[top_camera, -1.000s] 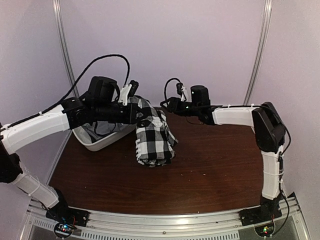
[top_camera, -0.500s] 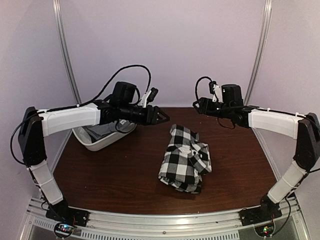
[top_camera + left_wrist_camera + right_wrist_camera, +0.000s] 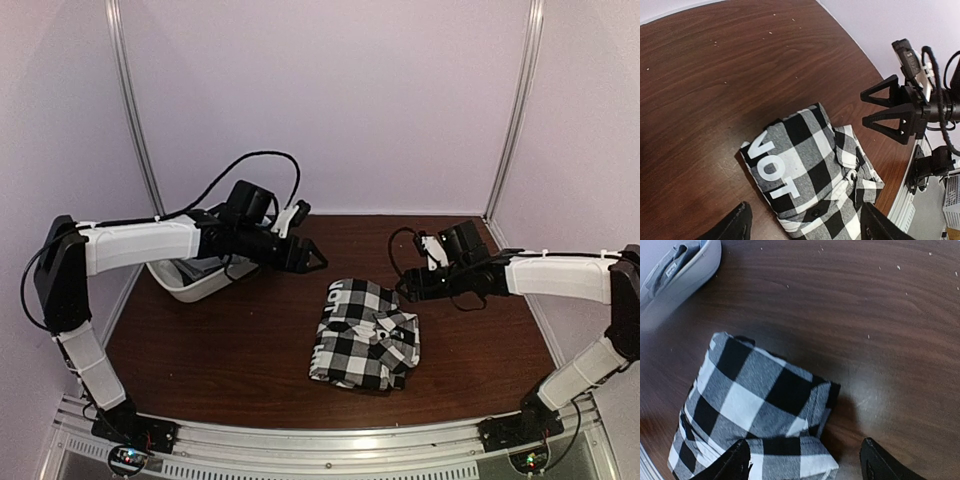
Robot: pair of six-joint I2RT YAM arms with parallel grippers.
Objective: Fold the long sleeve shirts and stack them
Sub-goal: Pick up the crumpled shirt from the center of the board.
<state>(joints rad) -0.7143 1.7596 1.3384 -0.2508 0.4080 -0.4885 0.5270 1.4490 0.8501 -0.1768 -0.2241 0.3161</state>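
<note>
At the far left of the table (image 3: 240,345) stands a white oval tub (image 3: 180,287). Grey cloth with a small label, the plain grey shirt (image 3: 668,267), lies bunched inside it. The left arm reaches over the tub's rim toward the middle of the table. The left tool (image 3: 318,262) hangs in the air just right of the tub, above bare wood, its jaws spread and nothing between them. In the left wrist view, its two dark fingertips (image 3: 740,227) stand wide apart at the bottom edge.

Right of that, near the table's centre, lies the black-and-white checked shirt (image 3: 365,338). It is gathered into a rough, thick bundle resting flat on the wood, well apart from the tub. White printed letters show on its far-left part, and a button is visible near a fold.

Further right, the right tool (image 3: 404,289) hovers just beside the bundle's far-right corner, angled down toward it. Its two triangular fingers are parted and it grips nothing. Whether it touches the cloth cannot be told.
</note>
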